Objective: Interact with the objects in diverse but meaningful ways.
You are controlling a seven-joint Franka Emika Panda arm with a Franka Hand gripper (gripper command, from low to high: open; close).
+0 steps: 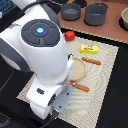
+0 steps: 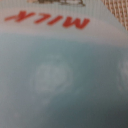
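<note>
Filling wrist view: pale blue carton [image 2: 64,75] | fingers hidden, state unclear

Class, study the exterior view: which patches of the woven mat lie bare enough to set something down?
Bare mat lies toward the exterior view's right, below the yellow block and past the two brown cutlery handles. Around the round plate it is crowded. The arm hides the mat's other side.

exterior view looks down past the arm [image 1: 37,55] onto the mat [image 1: 102,80]; wrist view presses close against the carton [image 2: 64,75].
</note>
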